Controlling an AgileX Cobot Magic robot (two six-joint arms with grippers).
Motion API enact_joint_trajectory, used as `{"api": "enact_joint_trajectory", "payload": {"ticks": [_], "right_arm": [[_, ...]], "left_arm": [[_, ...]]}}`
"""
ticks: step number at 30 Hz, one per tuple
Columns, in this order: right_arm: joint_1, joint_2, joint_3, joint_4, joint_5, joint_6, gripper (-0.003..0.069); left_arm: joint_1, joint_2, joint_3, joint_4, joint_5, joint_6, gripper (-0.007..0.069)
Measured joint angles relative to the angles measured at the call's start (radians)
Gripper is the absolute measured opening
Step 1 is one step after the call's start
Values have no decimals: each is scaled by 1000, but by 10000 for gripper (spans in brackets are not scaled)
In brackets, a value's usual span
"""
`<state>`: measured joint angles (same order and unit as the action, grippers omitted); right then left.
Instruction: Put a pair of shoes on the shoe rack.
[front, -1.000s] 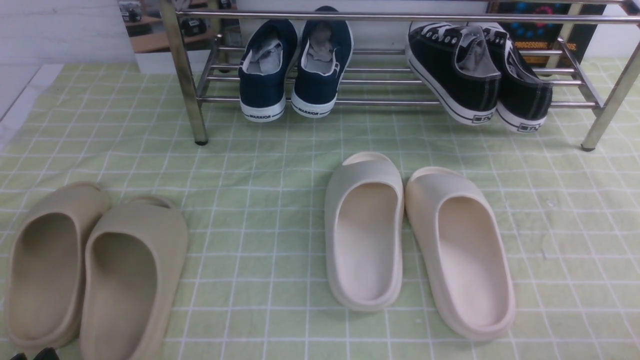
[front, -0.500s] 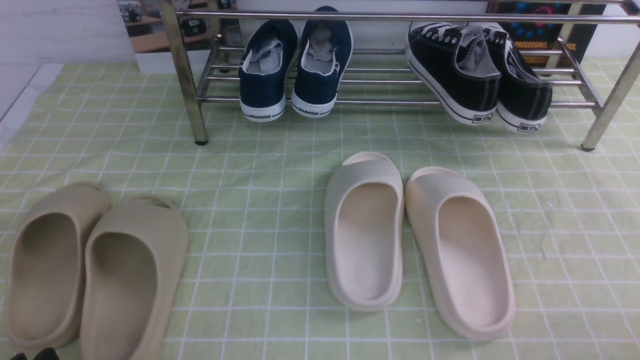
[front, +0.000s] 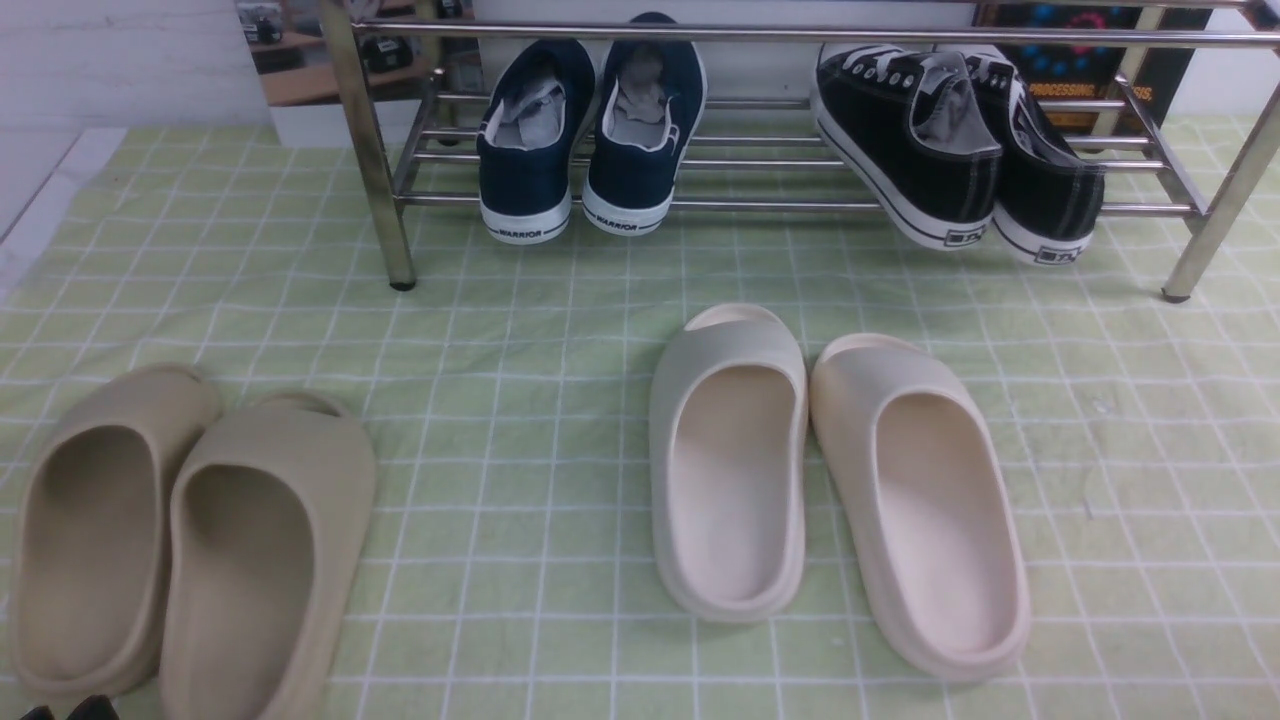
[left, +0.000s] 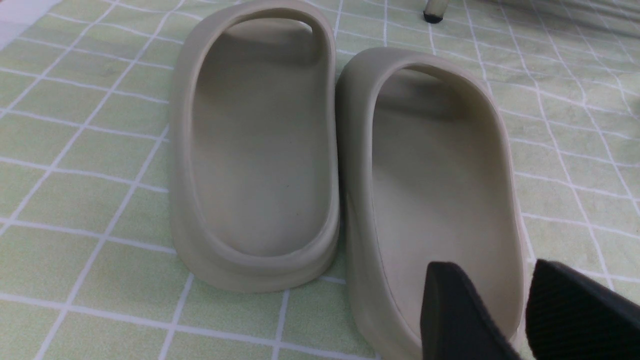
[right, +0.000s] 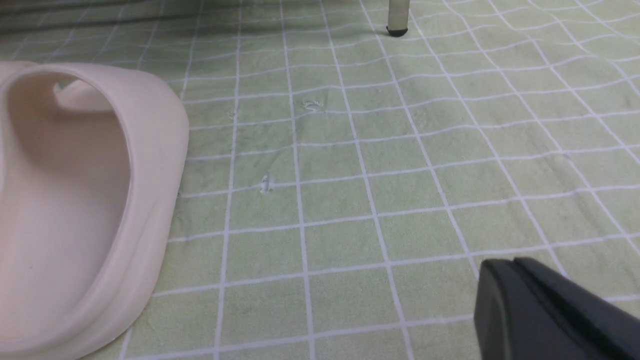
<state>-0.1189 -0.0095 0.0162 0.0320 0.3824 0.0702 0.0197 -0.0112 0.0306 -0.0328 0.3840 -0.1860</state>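
Observation:
The two black canvas sneakers (front: 915, 140) (front: 1050, 185) rest side by side on the low shelf at the right end of the silver shoe rack (front: 800, 32), heels toward me and hanging a little over the front bar. My left gripper (left: 492, 270) is open and empty, low over the heel of a beige slide (left: 440, 175). Only its tips show at the front view's bottom left (front: 65, 710). My right gripper (right: 505, 267) is shut and empty, just above the green checked cloth (right: 350, 190). It is out of the front view.
Navy WARRIOR sneakers (front: 580, 130) sit on the rack's left part. Beige slides (front: 180, 530) lie front left, cream slides (front: 830, 480) in the middle; one shows in the right wrist view (right: 75, 200). Rack legs stand on the cloth (front: 400, 250) (front: 1200, 250).

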Motion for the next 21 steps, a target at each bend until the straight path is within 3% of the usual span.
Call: {"api": "enact_joint_trajectory", "payload": {"ticks": [21], "right_arm": [[0,0,0,0,0,0,28]], "left_arm": [[0,0,0,0,0,0,239]]}}
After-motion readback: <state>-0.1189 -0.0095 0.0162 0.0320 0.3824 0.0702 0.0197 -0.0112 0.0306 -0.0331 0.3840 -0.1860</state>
